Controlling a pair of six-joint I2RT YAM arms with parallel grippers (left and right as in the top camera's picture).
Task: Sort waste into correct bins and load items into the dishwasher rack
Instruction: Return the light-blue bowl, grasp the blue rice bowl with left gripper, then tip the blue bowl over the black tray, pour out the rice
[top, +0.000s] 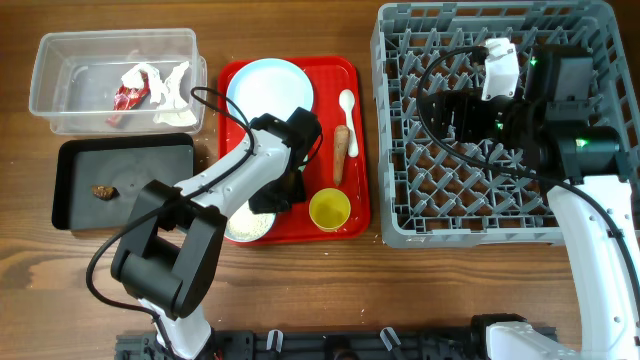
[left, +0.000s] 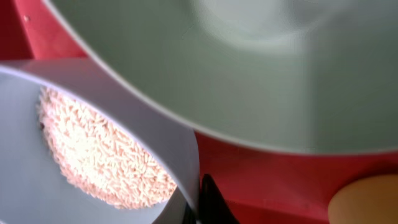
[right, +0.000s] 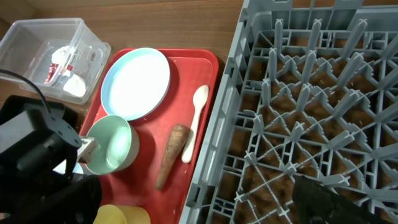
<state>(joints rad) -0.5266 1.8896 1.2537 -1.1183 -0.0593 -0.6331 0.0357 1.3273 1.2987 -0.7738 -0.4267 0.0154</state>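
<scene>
My left gripper is down on the red tray, its fingers shut on the rim of a white bowl holding white rice. The second bowl is empty and sits just beside it; the arm hides it in the overhead view. The pale blue plate, white spoon, carrot stick and yellow cup lie on the same tray. My right gripper hovers open and empty over the grey rack. The clear tub holds the red wrapper and white paper. The black tray holds the brown scrap.
The red serving tray lies between the two bins on the left and the rack on the right. The rack's upright pegs stand below my right gripper. Bare wooden table runs along the front.
</scene>
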